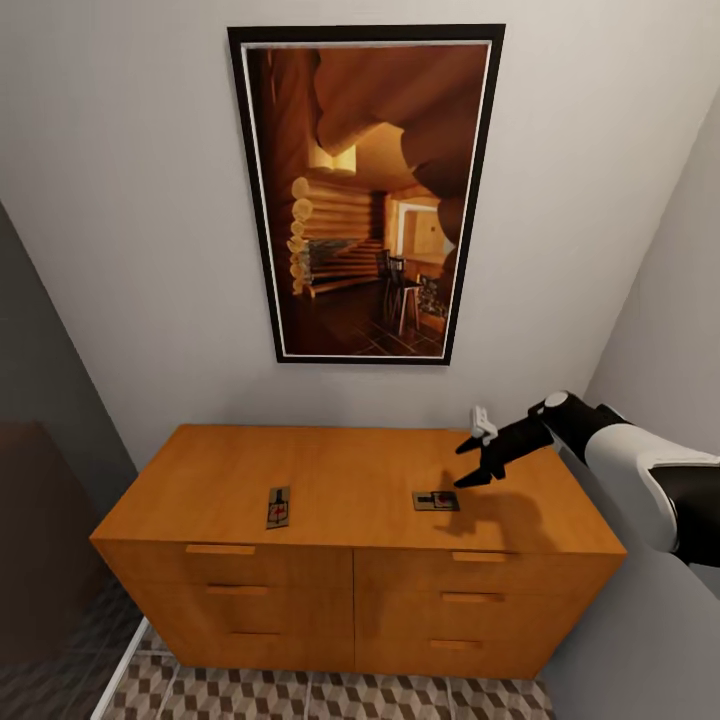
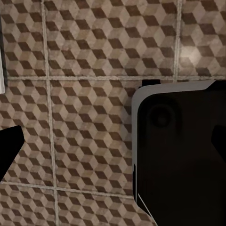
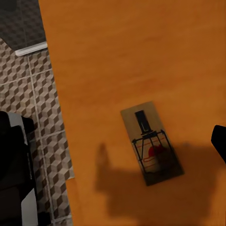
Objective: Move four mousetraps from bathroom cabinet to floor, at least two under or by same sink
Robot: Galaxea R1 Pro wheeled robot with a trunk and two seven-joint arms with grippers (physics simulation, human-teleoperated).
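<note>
While hovering above the cabinet (image 1: 350,480) top, right fingers (image 1: 478,452) spread apart, gripping nothing, touching nothing. Poised just above and a little right of the right-hand mousetrap (image 1: 436,501), with their shadow falling across it. Seen from the right wrist: same trap (image 3: 151,147) flat on the orange wood, wire bar and red spot facing up, close to the front edge of the top, floor (image 3: 40,108) tiles beyond that edge.

Second mousetrap (image 1: 278,507) lying flat further left on the same top, also near the front edge, well apart from the first. Only two traps on show; whereabouts of the other two not to be told. Drawers all shut.

Left fingers only partly in picture, so hard to tell open or closed; left wrist looking straight down at patterned floor tiles beside a dark part of the robot's own body.

Step in hand, judged: reaching for the right-hand trap, grasp not yet made. Next move calls for lowering straight down, straddling the thin board across its short sides, then closing. Flat, low shape leaves little to pinch; risk of sliding it along the wood or catching the wire bar.

Large framed picture (image 1: 365,195) on the far wall above the cabinet.
</note>
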